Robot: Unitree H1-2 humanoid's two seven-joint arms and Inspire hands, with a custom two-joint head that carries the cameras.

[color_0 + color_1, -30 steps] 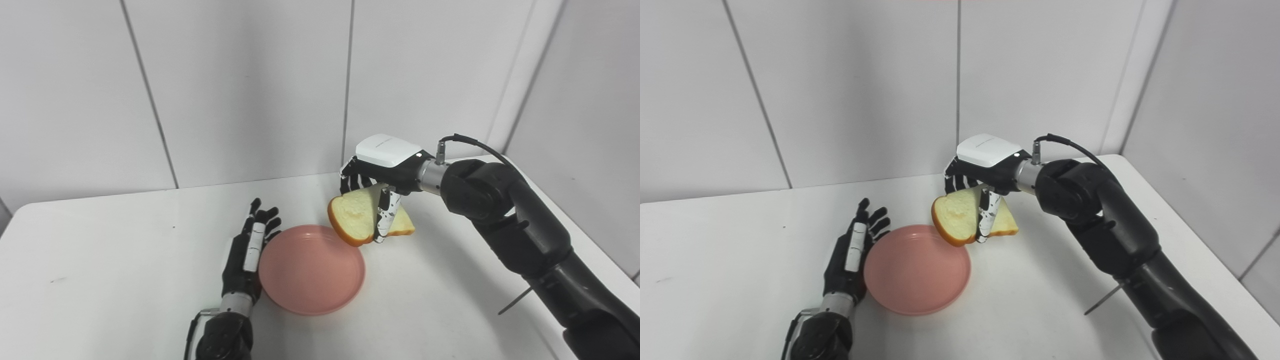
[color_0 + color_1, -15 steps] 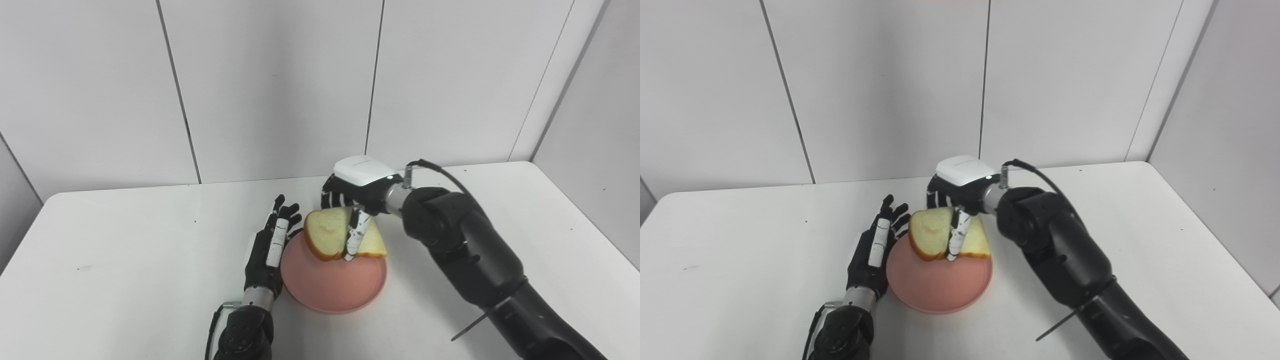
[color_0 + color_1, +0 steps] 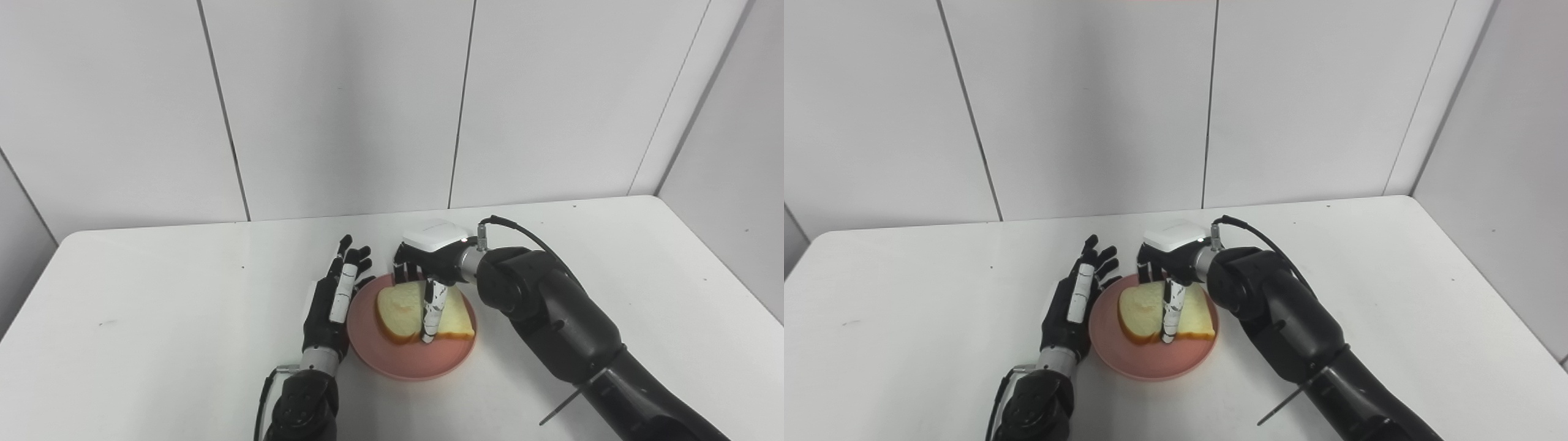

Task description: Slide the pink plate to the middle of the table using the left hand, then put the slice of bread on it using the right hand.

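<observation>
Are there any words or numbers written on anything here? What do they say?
None can be read.
White cover on the right robot hand: no readable print shows on it.
Pink plate, slice of bread, left robot hand, table and wall panels: no writing shows.

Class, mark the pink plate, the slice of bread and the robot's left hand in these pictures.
pink plate (image 3: pixel 398 361): left eye view, bare near rim.
slice of bread (image 3: pixel 401 309): left eye view, pale crumb face.
left hand (image 3: pixel 1069 312): right eye view, back of the hand.
</observation>
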